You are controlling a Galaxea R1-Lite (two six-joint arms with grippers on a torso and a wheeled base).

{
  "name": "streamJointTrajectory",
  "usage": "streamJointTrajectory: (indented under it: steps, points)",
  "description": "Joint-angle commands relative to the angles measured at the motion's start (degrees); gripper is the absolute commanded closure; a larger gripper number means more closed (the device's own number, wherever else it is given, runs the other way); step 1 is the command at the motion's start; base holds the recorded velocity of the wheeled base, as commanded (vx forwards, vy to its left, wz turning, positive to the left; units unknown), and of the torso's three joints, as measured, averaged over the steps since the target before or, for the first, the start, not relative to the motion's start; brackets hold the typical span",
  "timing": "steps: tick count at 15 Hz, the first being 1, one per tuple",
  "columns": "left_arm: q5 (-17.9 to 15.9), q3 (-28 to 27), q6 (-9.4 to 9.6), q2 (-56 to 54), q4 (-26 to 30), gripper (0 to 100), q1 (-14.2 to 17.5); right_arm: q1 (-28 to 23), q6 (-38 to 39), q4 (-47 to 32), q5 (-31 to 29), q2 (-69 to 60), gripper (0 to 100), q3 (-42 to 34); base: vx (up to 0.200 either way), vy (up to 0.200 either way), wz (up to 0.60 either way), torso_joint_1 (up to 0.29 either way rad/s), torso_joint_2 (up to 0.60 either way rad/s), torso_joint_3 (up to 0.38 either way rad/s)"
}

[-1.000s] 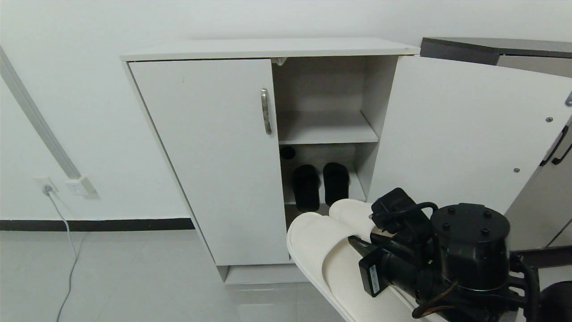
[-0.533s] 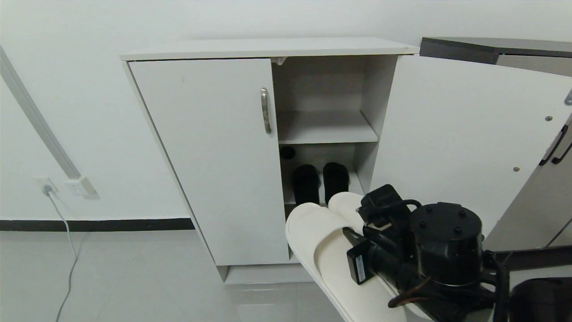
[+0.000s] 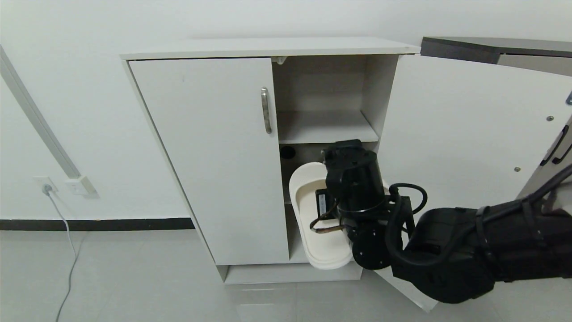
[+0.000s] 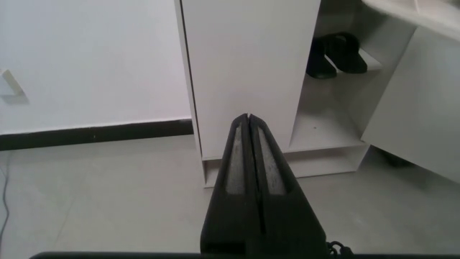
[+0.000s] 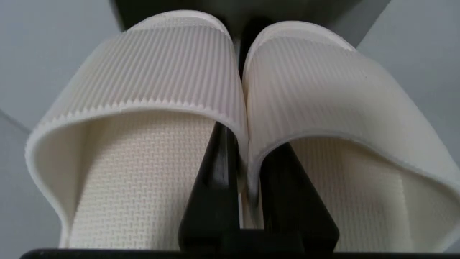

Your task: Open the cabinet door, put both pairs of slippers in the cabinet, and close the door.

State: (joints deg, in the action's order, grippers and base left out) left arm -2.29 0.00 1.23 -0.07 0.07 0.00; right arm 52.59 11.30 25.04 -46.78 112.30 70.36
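The white cabinet point(image 3: 268, 47) has its left door point(image 3: 210, 156) closed and its right door point(image 3: 460, 134) swung open. My right gripper point(image 5: 244, 155) is shut on the pair of white slippers point(image 3: 308, 201), pinching their inner edges together point(image 5: 172, 79). The pair is held roughly level at the cabinet opening, toes just under the upper shelf point(image 3: 326, 127). The black slippers point(image 4: 336, 54) lie side by side on the lower shelf. My left gripper point(image 4: 248, 119) is shut with nothing in it, low over the floor in front of the cabinet.
A grey cabinet point(image 3: 536, 53) stands close behind the open door on the right. A wall socket with a cable point(image 3: 44, 185) is at the far left. Bare floor point(image 3: 134, 277) stretches in front of the closed door.
My right arm has pushed forward and up from in front of the cabinet into its opening, turning the white slippers to point straight in. The black slippers are now covered in the head view.
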Motion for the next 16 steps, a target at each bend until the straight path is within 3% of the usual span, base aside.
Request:
streamJointTrajectory:
  steps: [1,9,16]
  points:
    - [0.0,0.0,0.00,0.1,0.0,100,0.0,-0.5,0.6,-3.6,-1.6,-0.3,100,7.3,0.000,0.000,0.00,0.000,0.00,0.000]
    - [0.1,0.0,-0.44,0.1,0.0,100,0.0,-1.3,0.6,-7.2,-1.5,-0.7,100,9.7,0.000,0.000,0.00,0.000,0.00,0.000]
    - [0.1,0.0,-0.44,0.1,0.0,100,0.0,-1.3,0.6,-7.1,-1.5,-0.7,100,8.7,0.200,0.000,0.00,0.004,0.00,0.002]
